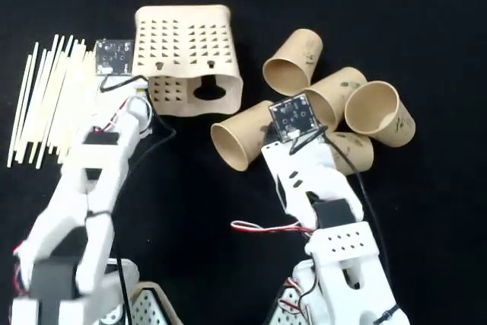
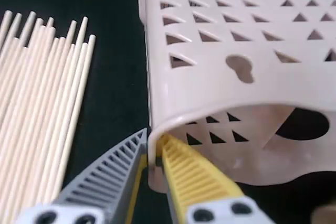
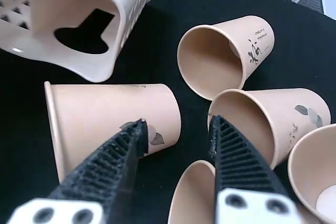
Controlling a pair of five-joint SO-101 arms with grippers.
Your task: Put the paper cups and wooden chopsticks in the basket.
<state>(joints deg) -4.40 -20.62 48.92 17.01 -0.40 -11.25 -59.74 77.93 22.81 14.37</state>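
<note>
The left jaws clamp the rim of the tipped basket, one inside, one outside, and the chopsticks lie just beside them. The right jaws gape over the paper cups, a cup under each tip.

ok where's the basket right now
In the high view the basket lies on its side between the chopsticks and the cups, its rim pinched by the left end effector.
</note>
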